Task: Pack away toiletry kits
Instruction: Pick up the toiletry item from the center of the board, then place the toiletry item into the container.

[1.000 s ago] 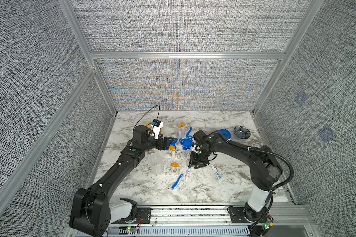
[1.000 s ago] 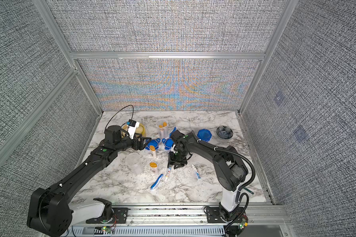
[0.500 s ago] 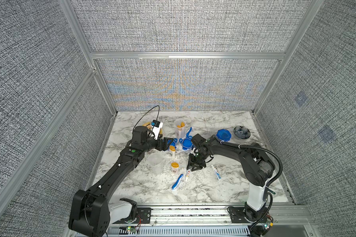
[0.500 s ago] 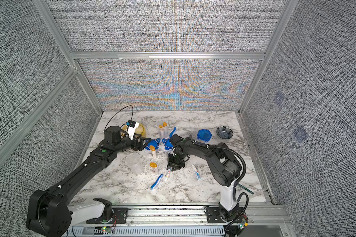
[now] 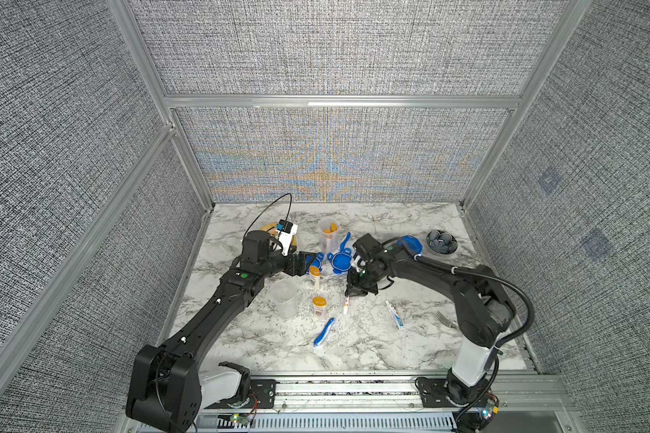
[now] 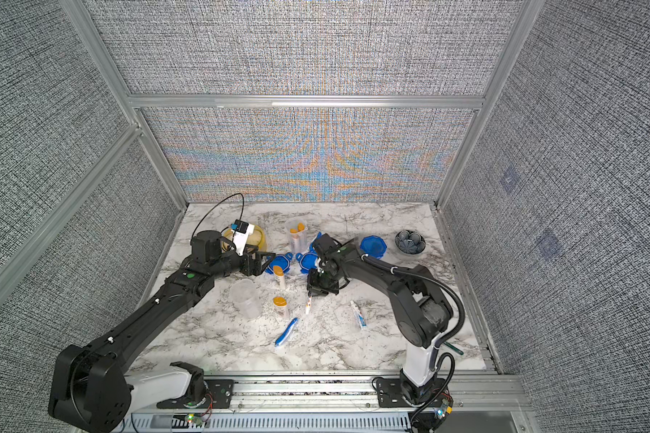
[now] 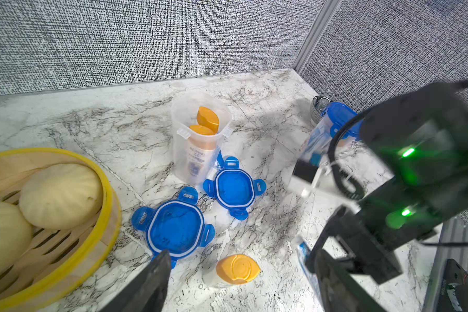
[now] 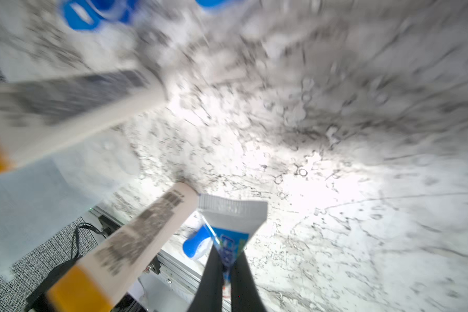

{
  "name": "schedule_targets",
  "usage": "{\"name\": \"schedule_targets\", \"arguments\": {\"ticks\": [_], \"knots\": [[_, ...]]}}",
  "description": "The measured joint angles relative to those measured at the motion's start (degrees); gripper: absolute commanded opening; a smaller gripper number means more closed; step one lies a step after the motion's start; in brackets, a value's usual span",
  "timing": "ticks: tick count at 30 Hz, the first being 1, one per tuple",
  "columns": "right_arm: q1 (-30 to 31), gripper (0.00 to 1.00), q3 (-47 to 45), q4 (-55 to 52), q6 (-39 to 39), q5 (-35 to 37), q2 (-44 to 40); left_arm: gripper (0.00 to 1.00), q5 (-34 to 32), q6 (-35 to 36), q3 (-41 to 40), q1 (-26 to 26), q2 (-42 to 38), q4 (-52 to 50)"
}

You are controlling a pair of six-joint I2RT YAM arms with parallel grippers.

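Grey woven panels walled in a white marble tabletop (image 5: 353, 352). Farthest left sat a yellow bamboo steamer (image 7: 107, 194) with pale buns in it. Just beside it, the left gripper (image 6: 264, 262) hung well above the marble with its jaws spread wide and nothing between them. In the left wrist view they framed an orange-capped bottle (image 7: 237, 268) without touching it.

Toward the front edge, an empty clear jar (image 5: 284, 300) stood upright. Two blue clip lids (image 7: 177, 229) lay flat side by side just behind that bottle. Behind them stood an open jar (image 5: 328, 236) with two more orange-capped bottles upright inside.

Near the middle, a second loose bottle (image 5: 319, 306) stood on the marble. A blue-white folding toothbrush (image 5: 324, 331) lay just in front of it.

Right of these, the right gripper (image 8: 224, 260) pointed down, its jaws pinched tight on a small toothpaste tube (image 8: 233, 216). The tube's capped end hung toward the table, and whether it touched the marble could not be told.

Another toothpaste tube (image 5: 394, 315) lay flat farther right, well apart from the first. At the back right stood a lidded jar (image 5: 409, 245), with a dark patterned bowl (image 5: 441, 241) beside it.
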Motion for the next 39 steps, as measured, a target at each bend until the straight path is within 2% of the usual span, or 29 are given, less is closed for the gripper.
{"name": "schedule_targets", "arguments": {"ticks": [5,9,13,18,25,39], "knots": [[-0.5,0.02,4.8,4.1,-7.9,9.0,-6.0,0.83,0.0,-0.4,-0.8,0.0,-0.2,2.7],[-0.4,0.00,6.7,12.9,-16.9,13.7,-5.8,0.83,0.1,-0.9,-1.0,0.0,0.3,4.9],[-0.3,0.00,9.1,22.1,-25.8,16.8,-1.4,0.83,0.1,-1.1,-1.1,0.0,0.5,5.1],[-0.3,0.00,18.0,29.1,-34.9,18.0,7.1,0.83,0.0,-1.1,-1.4,0.0,0.3,6.0],[-1.3,0.00,27.6,32.2,-39.0,18.4,15.8,0.83,0.0,-1.0,-1.9,0.0,-0.1,6.4],[-2.1,0.00,25.7,40.8,-41.9,18.3,21.6,0.83,-0.5,-0.7,-2.5,0.0,-0.3,6.4]]}}
